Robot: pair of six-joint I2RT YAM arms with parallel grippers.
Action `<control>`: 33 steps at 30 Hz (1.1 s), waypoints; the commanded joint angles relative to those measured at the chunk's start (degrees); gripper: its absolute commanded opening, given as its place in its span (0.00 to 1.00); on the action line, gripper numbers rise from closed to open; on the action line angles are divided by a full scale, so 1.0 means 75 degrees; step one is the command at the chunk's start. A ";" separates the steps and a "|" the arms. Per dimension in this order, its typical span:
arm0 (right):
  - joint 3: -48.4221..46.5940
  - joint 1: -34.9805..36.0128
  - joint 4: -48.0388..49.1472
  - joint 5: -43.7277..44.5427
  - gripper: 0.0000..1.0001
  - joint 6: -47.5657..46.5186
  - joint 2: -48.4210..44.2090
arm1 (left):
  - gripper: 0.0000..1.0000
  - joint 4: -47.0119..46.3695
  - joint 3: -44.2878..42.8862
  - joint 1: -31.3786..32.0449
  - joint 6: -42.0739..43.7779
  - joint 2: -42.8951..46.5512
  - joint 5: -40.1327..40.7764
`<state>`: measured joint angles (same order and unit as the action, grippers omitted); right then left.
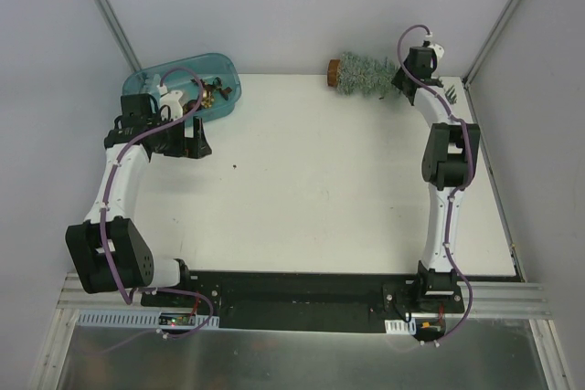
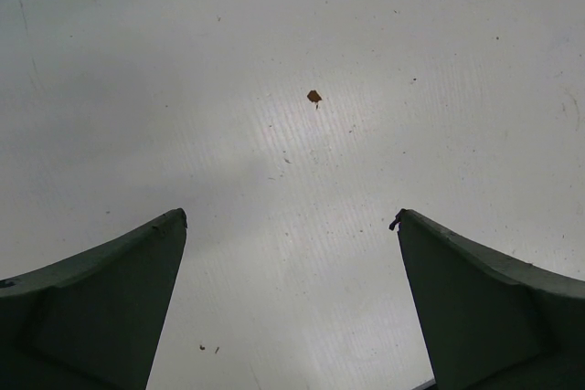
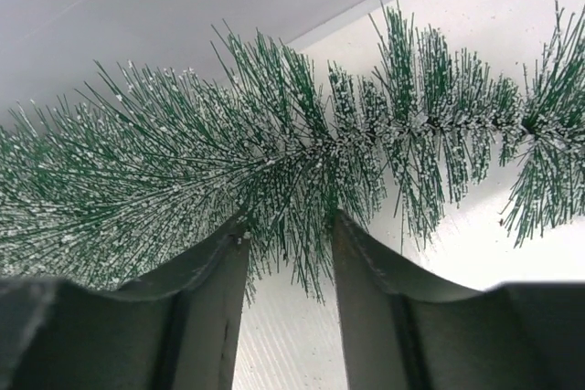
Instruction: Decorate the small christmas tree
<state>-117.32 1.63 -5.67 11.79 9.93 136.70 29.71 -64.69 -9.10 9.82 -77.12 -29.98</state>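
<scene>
The small christmas tree [image 1: 364, 74] lies on its side at the table's far edge, with its brown round base [image 1: 335, 70] to the left and its tip to the right. My right gripper [image 1: 403, 80] is at the tip end. In the right wrist view the frosted green bristles [image 3: 274, 148] fill the frame. The right gripper [image 3: 291, 226] has its jaws narrowed on a tuft of the lower bristles, and the stem lies just past the fingertips. My left gripper [image 1: 187, 141] hangs wide open and empty [image 2: 291, 216] over bare table, beside the teal tray.
A teal plastic tray [image 1: 230, 73] with several small ornaments [image 1: 212, 93] stands at the back left. A few dark green bristles of the tree's tip show at the far right edge. A brown speck [image 2: 313, 96] lies on the table. Grey walls close the back and sides.
</scene>
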 commanded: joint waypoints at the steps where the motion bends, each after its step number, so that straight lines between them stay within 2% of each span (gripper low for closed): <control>1: -0.0202 0.0005 0.0452 0.0232 0.36 -0.0363 -0.0133 | 0.99 -0.0247 0.0117 -0.0029 0.0003 0.0041 -0.0140; 5: 0.0020 0.0076 0.0568 0.0244 0.16 -0.0621 -0.0309 | 0.99 -0.0317 0.0199 -0.0040 -0.0044 0.0099 -0.0128; 10: 0.0208 0.0216 0.0616 0.0373 0.01 -0.1054 -0.0555 | 0.99 -0.0341 0.0257 -0.0040 -0.0056 0.0146 -0.0035; 15: 0.0781 0.0590 0.0721 0.0724 0.01 -0.1721 -0.1163 | 0.99 -0.0341 0.0374 -0.0040 -0.0079 0.0403 -0.0034; 23: 0.2866 0.1575 0.1950 0.1216 0.01 -0.2917 -0.3224 | 0.99 -0.0306 0.0562 -0.0040 -0.0126 0.1048 -0.0046; 33: 0.4766 0.2665 0.2373 0.1556 0.01 -0.3785 -0.5417 | 0.99 0.0057 0.0633 -0.0040 -0.0044 0.1915 0.0130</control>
<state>-84.99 20.56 7.84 20.86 -14.85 102.52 28.56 -60.38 -9.08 9.50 -65.76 -29.50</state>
